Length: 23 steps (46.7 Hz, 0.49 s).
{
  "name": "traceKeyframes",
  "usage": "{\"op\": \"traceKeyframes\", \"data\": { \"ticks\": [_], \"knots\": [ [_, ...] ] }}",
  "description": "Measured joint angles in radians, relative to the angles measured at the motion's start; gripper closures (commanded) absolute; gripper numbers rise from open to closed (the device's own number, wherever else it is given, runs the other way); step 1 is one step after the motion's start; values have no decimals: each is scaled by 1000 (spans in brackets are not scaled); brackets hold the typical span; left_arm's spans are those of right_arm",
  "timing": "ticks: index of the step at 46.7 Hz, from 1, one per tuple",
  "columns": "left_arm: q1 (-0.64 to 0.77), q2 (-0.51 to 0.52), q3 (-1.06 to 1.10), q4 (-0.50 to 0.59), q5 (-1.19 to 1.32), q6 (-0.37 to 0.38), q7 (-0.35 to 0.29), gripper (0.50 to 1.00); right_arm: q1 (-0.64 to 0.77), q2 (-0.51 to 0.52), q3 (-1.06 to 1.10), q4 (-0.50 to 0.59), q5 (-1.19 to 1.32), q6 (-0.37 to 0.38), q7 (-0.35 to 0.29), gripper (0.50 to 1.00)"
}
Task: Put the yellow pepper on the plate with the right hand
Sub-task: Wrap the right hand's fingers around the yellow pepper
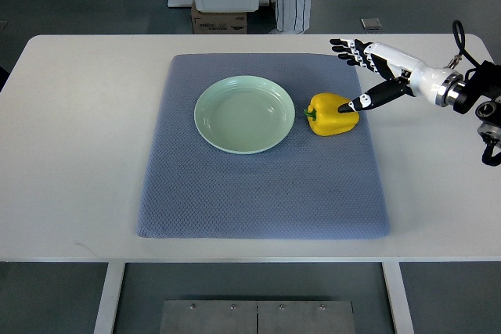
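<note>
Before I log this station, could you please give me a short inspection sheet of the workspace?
Surface: white table with a grey-blue mat lying flat in the middle.
Job's things: yellow pepper on its side on the mat, just right of the empty pale green plate, not on it.
Clutter: nothing seen on the table.
Hands: right hand open, fingers spread, thumb tip over the pepper's right side; contact unclear. Left hand not in view.
Cables: black cable looping by the right wrist.
Surroundings: cardboard box and white furniture on the floor beyond the table.
</note>
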Motion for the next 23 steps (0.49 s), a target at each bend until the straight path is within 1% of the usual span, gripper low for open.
{"op": "traceKeyframes", "data": {
  "ticks": [9,15,23],
  "knots": [
    [0,0,0,0,0,0,0,500,38,45,-127,-10,-35,-90,4,507],
    [0,0,0,0,0,0,0,500,48,70,-177,-26,-36,-120,5,507],
    [0,0,0,0,0,0,0,500,63,115,-243,-74,-38,-153,6,509]
  ]
}}
